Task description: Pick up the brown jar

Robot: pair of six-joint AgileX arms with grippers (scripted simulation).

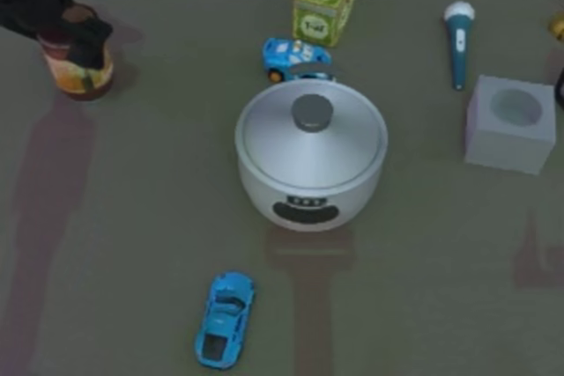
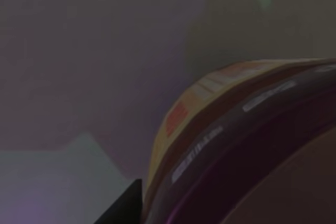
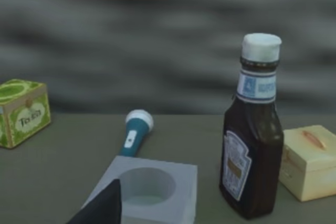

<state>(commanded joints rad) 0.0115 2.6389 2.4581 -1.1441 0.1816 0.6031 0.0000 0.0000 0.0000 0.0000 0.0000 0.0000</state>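
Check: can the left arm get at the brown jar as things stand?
Probably yes. The left gripper is already over the brown jar at the table's far left, and nothing stands between them; the silver pot sits well clear.

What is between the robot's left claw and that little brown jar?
Nothing visible. The left gripper is already over the brown jar at the table's far left corner; the silver pot and toy cars sit well away from it.
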